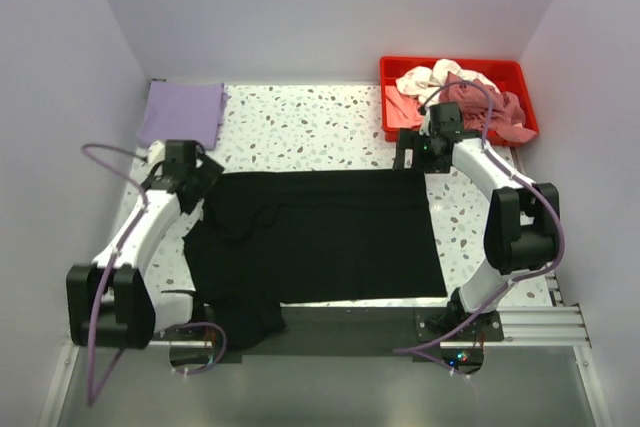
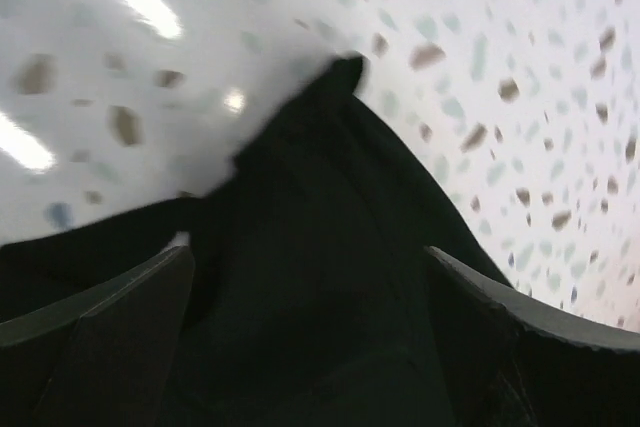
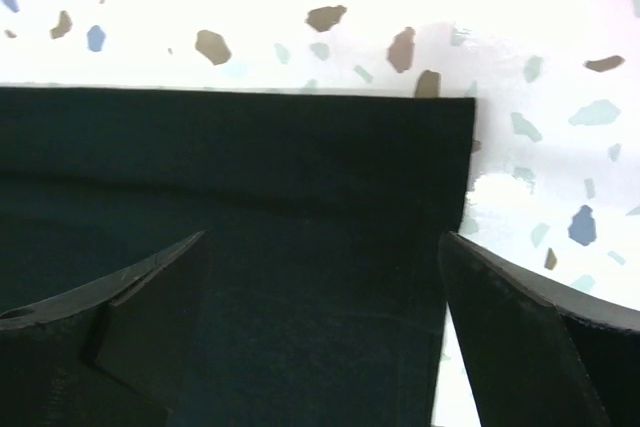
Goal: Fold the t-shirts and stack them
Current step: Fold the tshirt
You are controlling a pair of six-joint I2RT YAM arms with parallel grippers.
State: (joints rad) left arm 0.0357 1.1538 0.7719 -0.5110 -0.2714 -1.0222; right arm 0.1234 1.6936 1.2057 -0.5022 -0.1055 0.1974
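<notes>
**Black t-shirt** [image 1: 320, 237]: spread flat on the counter [image 1: 300, 127], long axis left to right.
**Left claw** [image 2: 310, 287]: jaws wide, empty, over the shirt's far-left corner.
**Right claw** [image 3: 320, 287]: jaws wide, empty, over the far-right corner, with the hem just beyond its tips. Each arm is nearest its own corner.
**Lavender t-shirt** [image 1: 182, 112]: folded, beyond the far-left corner.
**Pink and white t-shirts** [image 1: 460, 92]: heaped in the red tray [image 1: 520, 72], beyond the far-right corner.
**Obscured:** the black shirt's near-left part is bunched at the counter's edge, and the left wrist view is blurred.

We see a red plastic tray [image 1: 500, 69] at far-right corner of speckled white desk [image 1: 310, 127], w/ pale walls round three sides.
</notes>
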